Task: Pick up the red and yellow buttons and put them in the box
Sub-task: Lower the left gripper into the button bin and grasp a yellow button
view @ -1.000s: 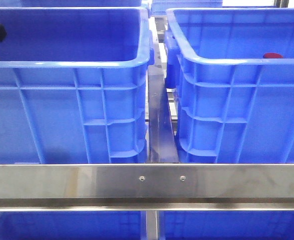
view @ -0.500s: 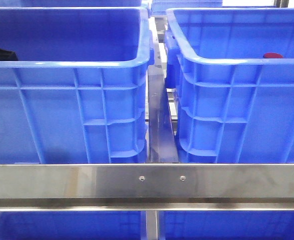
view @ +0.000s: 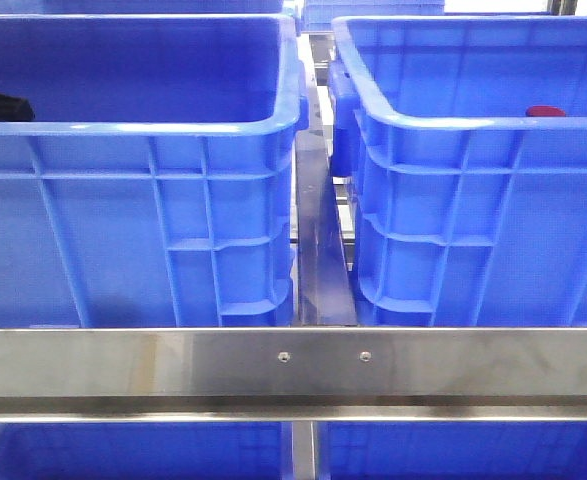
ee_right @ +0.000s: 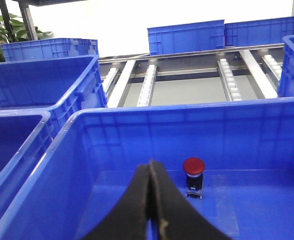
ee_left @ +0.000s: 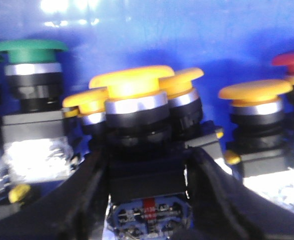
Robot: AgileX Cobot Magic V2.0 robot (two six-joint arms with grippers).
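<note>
Left pincer, jaws wide around a yellow button (among others in the left crate): close squarely on its black body, lift straight; right pincer shut, empty, over the box holding one red button.

Front view: two crates side by side, left crate and right crate, w/ a rail running fwd-back in the gap between them. A crossbar lies across in front of both, more crates below it. One button sits in the right crate, near its back wall. Right tool hangs over that crate's inside, button just ahead, apart from it. Roller tracks lie behind the crate, further crates behind those. Left tool is among a cluster of upright buttons, one between its fingers, others left, right and behind.
</note>
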